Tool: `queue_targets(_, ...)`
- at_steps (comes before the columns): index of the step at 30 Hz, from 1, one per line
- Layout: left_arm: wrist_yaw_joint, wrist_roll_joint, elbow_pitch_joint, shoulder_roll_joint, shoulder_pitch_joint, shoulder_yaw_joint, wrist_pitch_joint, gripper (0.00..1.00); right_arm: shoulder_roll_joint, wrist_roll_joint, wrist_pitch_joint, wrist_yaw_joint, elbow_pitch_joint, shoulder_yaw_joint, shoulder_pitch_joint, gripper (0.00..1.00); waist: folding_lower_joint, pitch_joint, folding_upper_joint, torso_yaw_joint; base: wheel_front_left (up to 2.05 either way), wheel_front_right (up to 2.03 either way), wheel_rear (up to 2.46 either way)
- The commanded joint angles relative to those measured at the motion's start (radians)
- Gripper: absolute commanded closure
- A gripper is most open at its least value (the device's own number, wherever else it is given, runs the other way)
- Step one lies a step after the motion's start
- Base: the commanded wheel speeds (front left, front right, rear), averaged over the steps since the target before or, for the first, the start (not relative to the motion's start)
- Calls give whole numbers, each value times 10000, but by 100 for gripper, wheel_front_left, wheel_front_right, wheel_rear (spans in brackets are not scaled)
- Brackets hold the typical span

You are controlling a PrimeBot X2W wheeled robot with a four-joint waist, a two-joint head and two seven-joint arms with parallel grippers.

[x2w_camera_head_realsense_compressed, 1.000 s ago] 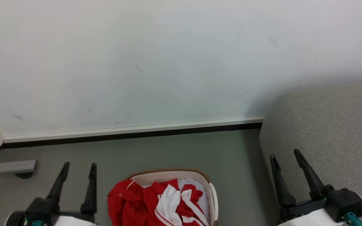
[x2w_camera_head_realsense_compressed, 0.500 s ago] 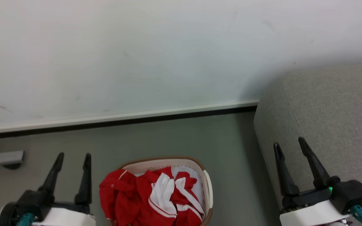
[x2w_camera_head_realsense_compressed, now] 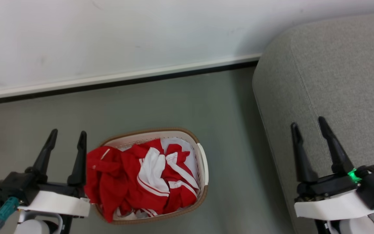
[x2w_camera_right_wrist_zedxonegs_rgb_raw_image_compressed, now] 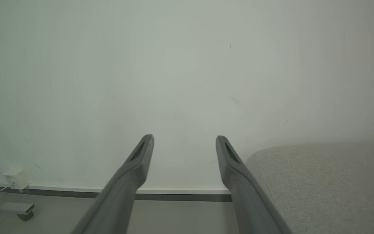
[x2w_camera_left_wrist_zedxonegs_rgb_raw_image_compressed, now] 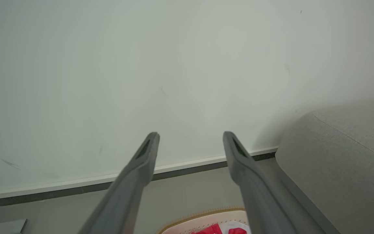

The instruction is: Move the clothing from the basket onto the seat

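Grey floor (x2w_camera_head_realsense_compressed: 174, 97), oval basket (x2w_camera_head_realsense_compressed: 204, 162) lying long axis roughly left-right, clothing (x2w_camera_head_realsense_compressed: 125, 175) heaped inside

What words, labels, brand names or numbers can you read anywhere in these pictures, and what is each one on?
No text can be read.
The clothing shows only red cloth with white panels and stripes, no print or number.
The basket, the seat, the left end effector and the right end effector show no lettering.
The wall has only faint scuffs.

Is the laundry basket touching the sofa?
Apart. The head view shows a strip of bare grey floor between the laundry basket and the sofa.
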Motion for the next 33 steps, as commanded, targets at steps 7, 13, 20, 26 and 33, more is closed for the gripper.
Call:
queue_targets(7, 16, -577, 431, 603, -606, -429, -4, 0, -35, 862, 5, -21, -548, -251, -414, 0, -2, 1067, 0, -567, 0, 0, 0)
queue_targets(13, 16, -1013, 1577, 1184, -1221, -920, -4, 0, -31, 973, 4, -21, -979, -160, -695, 0, -2, 1898, 0, -942, 0, 0, 0)
queue_targets(20, 16, -1660, 3203, 2051, -2170, -1989, -4, 0, -31, 1273, 6, -21, -1615, 86, -1077, 0, -2, 3047, 0, -1502, 0, 0, 0)
queue_targets(26, 15, -2306, 4664, 2784, -3195, -3409, -2, 0, -26, 1336, 6, -21, -2092, 199, -1490, 0, -2, 3903, 0, -1821, 0, 0, 0)
queue_targets(33, 15, -3485, 5998, 3158, -4452, -5021, 442, 0, -29, 1434, 6, -21, -2503, 130, -1815, 0, -2, 4554, 0, -2059, 0, 0, 0)
